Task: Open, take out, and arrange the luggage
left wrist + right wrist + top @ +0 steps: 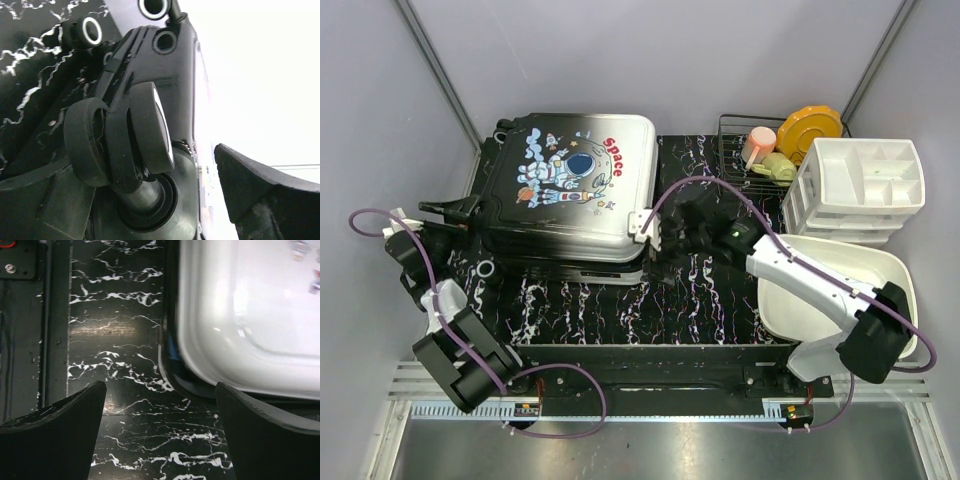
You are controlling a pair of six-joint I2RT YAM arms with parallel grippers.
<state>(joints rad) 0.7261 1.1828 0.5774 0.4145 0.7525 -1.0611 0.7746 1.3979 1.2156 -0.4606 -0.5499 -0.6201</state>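
From above, the luggage lies flat and closed at the back left of the black marbled surface, with its astronaut print facing up. The left claw sits at its left edge. The right claw sits just beside its right edge. To the right are a white basin, a white drawer organiser behind it, and a wire rack holding dishes.

In the left wrist view, the left claw is spread wide, one dark finger at the lower right and the other low on the left. A black caster wheel of the luggage stands between them, close to the camera; whether it touches either finger cannot be told.

In the right wrist view, the right claw is also spread wide and holds nothing, with only the surface between its fingers. A glossy white corner of the luggage, edged in black trim, lies just ahead, towards the right-hand finger.
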